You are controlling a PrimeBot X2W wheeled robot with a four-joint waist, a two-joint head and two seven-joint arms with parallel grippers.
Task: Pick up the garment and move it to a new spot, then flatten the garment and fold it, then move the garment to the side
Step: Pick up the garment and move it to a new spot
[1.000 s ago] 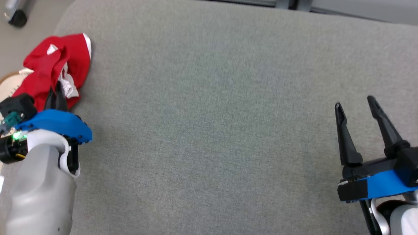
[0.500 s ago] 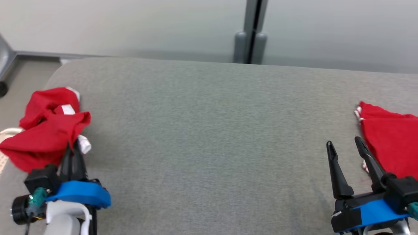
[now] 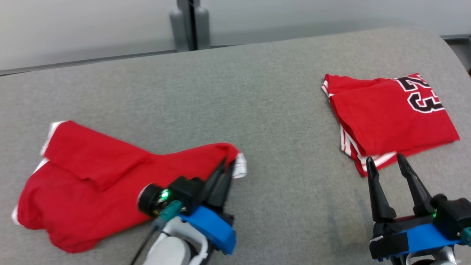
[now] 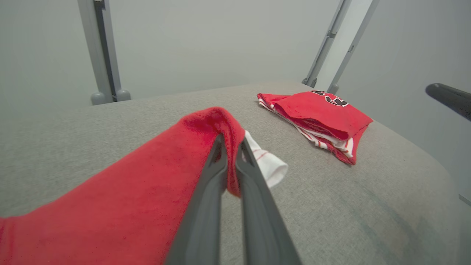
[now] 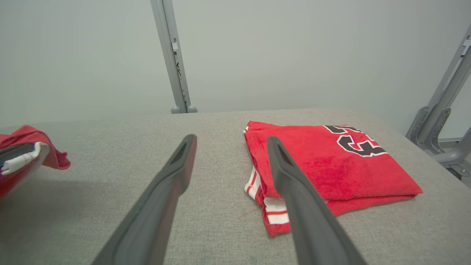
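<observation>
The garment (image 3: pixel 92 173) is red with white trim and lies stretched out across the left part of the grey padded table (image 3: pixel 276 110). My left gripper (image 3: pixel 225 165) is shut on its right end. In the left wrist view the fingers (image 4: pixel 230 141) pinch a raised red fold of the garment (image 4: pixel 147 176), and a white trimmed corner hangs just beyond them. My right gripper (image 3: pixel 382 162) stands open and empty at the lower right, just in front of a folded red jersey (image 3: pixel 390 114). Its two fingers frame that jersey's left edge in the right wrist view (image 5: pixel 230 141).
The folded jersey (image 5: pixel 323 165), marked 23 in black, lies at the table's right end near the rounded edge. A grey post (image 3: pixel 189 25) stands behind the table's far edge against a pale wall. Bare grey padding lies between the two red pieces.
The head camera has swung right, bringing the folded jersey fully into view. The garment, bunched at the left end before, now lies drawn out rightward behind my still-shut left gripper.
</observation>
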